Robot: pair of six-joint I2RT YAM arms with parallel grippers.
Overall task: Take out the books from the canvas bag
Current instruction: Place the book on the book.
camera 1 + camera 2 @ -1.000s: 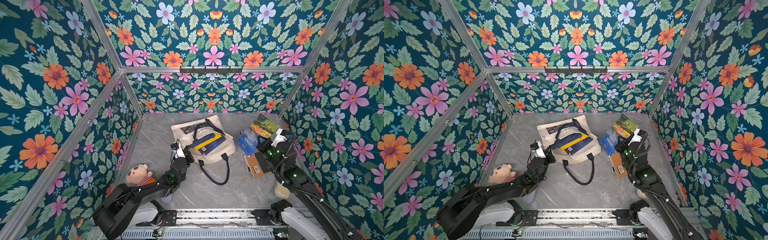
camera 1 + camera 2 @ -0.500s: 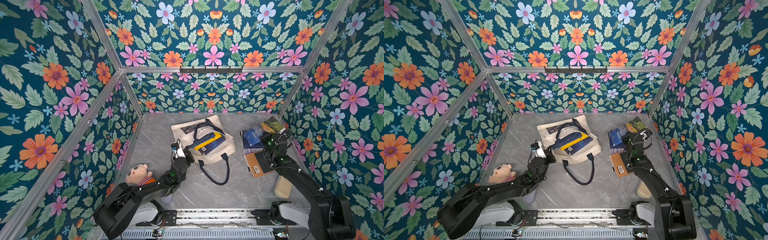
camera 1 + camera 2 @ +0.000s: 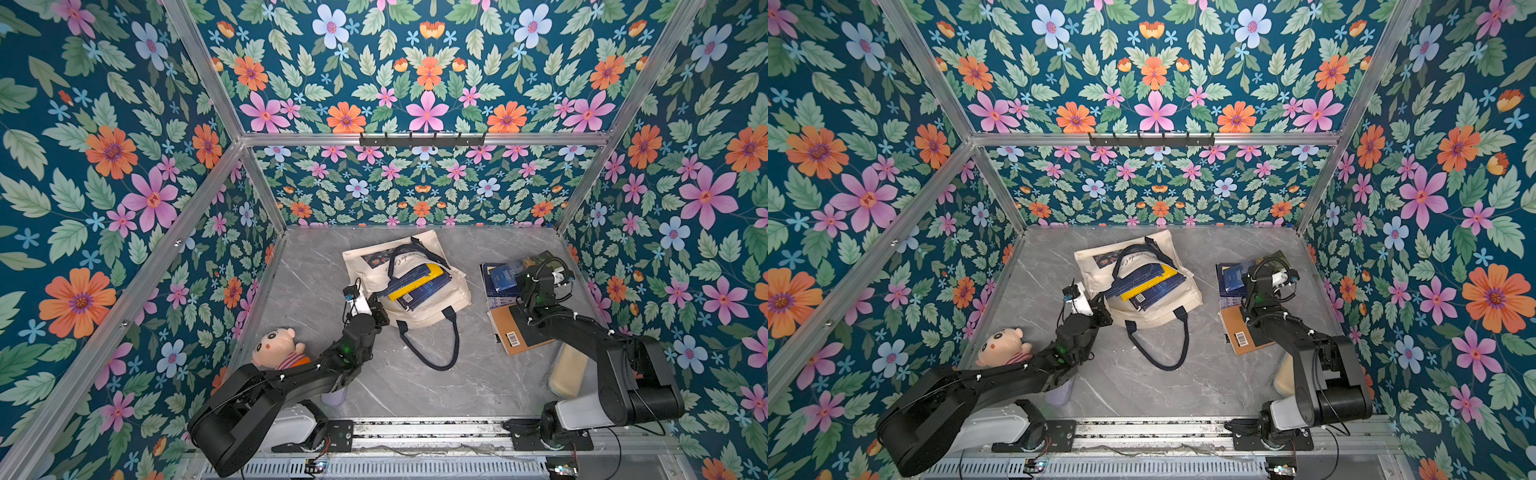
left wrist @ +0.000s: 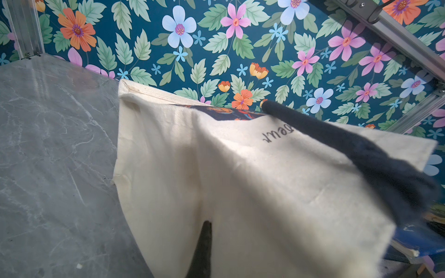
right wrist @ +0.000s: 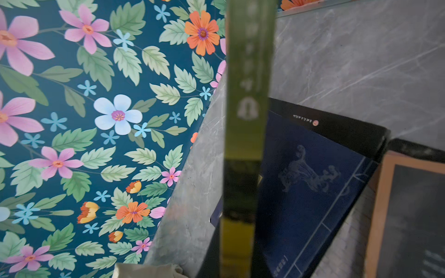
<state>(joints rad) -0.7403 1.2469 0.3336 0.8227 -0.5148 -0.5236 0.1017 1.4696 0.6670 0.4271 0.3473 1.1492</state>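
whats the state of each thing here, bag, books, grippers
canvas bag, lying on its side, mouth open
books in the bag, half out of the mouth
green book, held on edge
pile of books, flat on the table
left gripper, shut on the canvas bag
right gripper, shut on the green book

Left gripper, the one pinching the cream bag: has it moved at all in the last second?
No. The left gripper stays shut on the canvas bag's edge, in the same spot relative to the plush doll in both top views.
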